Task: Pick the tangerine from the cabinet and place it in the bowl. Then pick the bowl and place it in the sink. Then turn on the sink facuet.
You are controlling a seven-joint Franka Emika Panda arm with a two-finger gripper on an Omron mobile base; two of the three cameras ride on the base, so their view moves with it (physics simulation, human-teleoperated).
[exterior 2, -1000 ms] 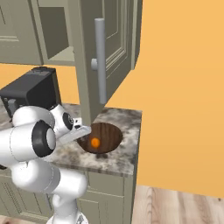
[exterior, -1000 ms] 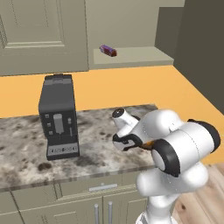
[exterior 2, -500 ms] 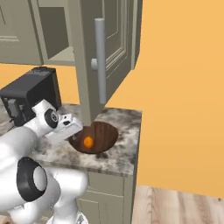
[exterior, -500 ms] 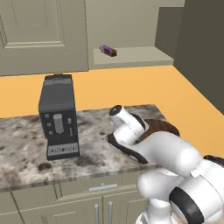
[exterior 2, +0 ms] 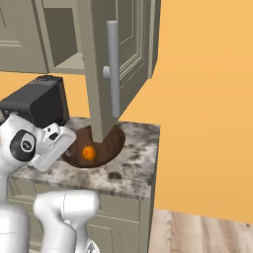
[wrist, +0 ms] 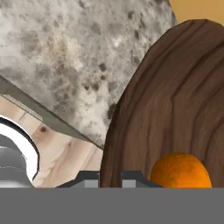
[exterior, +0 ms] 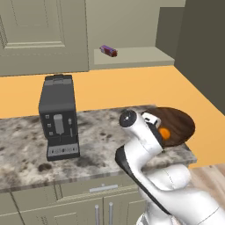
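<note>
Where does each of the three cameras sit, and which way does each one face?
Left base view: behind the arm's left, looking down over the white arm at the counter, coffee machine and bowl.
Right base view: behind its right, facing the bowl, the tangerine and an open cabinet door.
Hand view: on the hand, close over the bowl's rim.
All share bowl and tangerine.

A black coffee machine (exterior: 58, 116) stands upright on the speckled granite counter (exterior: 26, 145). Well above and behind the coffee machine, a purple-and-brown wrapped bar (exterior: 108, 51) lies on a shelf.
</note>
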